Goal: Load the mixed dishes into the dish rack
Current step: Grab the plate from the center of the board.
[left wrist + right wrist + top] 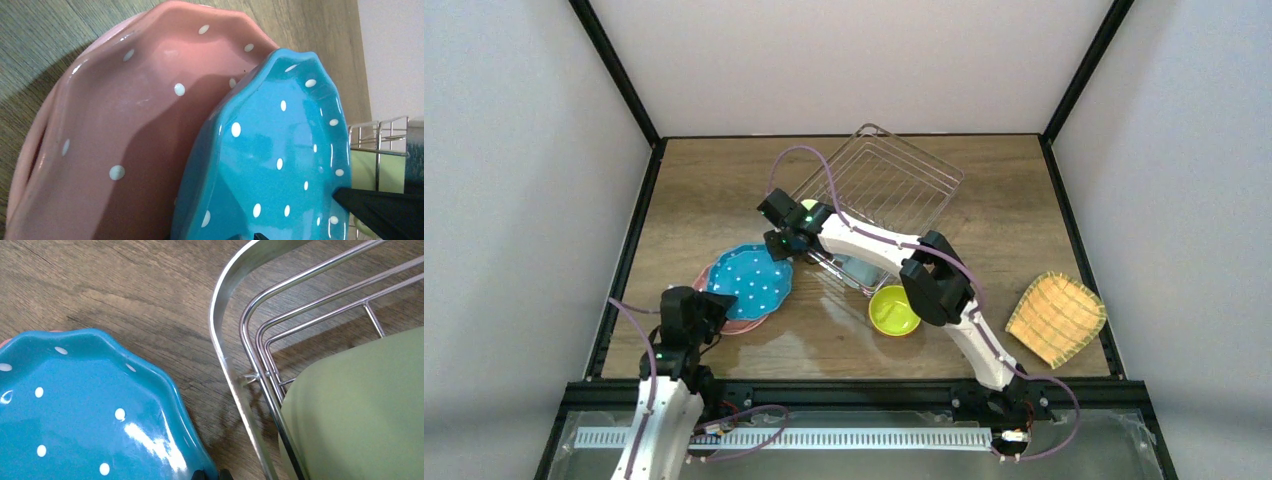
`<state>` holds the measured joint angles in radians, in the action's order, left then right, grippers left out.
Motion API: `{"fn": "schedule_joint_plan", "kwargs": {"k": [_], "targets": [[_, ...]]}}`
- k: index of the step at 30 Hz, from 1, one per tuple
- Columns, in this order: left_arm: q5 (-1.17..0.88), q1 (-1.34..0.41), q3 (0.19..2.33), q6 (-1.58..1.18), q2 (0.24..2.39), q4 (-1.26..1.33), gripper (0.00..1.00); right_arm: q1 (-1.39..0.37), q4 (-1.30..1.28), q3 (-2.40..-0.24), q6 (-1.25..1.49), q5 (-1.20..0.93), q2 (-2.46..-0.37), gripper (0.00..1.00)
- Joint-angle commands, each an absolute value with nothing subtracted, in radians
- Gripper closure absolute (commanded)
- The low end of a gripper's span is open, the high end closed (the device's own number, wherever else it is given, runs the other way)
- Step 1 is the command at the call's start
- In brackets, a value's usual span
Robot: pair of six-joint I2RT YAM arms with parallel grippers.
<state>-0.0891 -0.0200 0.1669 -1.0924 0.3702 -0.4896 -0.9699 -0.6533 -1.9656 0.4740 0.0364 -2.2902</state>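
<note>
1. Dish rack (894, 180): shallow basket of thin silvery wire. It sits at the far middle of the desk (714, 190), turned diagonal to the edges.
2. Pale green mug (360, 410): matte. It sits inside the rack's left corner, against the wire wall, and is mostly hidden by the arm in the top view.
3. Blue plate (749, 280): glossy turquoise with white dots and a scalloped rim. It is on the left half of the desk, just beside the rack's left corner. It lies over the pink plate, covering its far-right part.
4. Pink plate (135, 130): same scalloped shape, white dots. It sits under the blue one, nearer the left edge.
5. Lime bowl (894, 310): plain, upright, on the desk's near middle, just in front of the rack.
6. Woven tan plate (1056, 318): basket-weave pattern, squarish, at the right edge, well apart from the rest.
7. Right gripper (776, 243): clenched, with its tips at the blue plate's far-right rim. Cannot tell whether it pinches the rim.
8. Left gripper (709, 310): at the near-left rim of the two plates. Cannot tell if it is released or grasping.
</note>
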Motion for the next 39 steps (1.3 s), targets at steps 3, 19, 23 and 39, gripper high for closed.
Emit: {"fn": "schedule_joint_plan", "kwargs": {"k": [3,19,23,39], "targets": [[-0.199,-0.031,0.279,-1.123,0.357,-0.205,0.15,-1.055,-0.702,-1.997,0.453,-0.168,-2.356,0.99],[-0.216,-0.031,0.302,-1.110,0.411,-0.170,0.24,-1.062,-0.715,-2.022,0.447,-0.189,-2.368,0.99],[-0.218,-0.031,0.297,-1.098,0.420,-0.194,0.26,-1.061,-0.718,-2.023,0.448,-0.186,-2.369,0.99],[-0.322,-0.030,0.315,-0.944,0.598,-0.290,0.25,-1.061,-0.714,-2.029,0.448,-0.183,-2.367,0.99]]}}
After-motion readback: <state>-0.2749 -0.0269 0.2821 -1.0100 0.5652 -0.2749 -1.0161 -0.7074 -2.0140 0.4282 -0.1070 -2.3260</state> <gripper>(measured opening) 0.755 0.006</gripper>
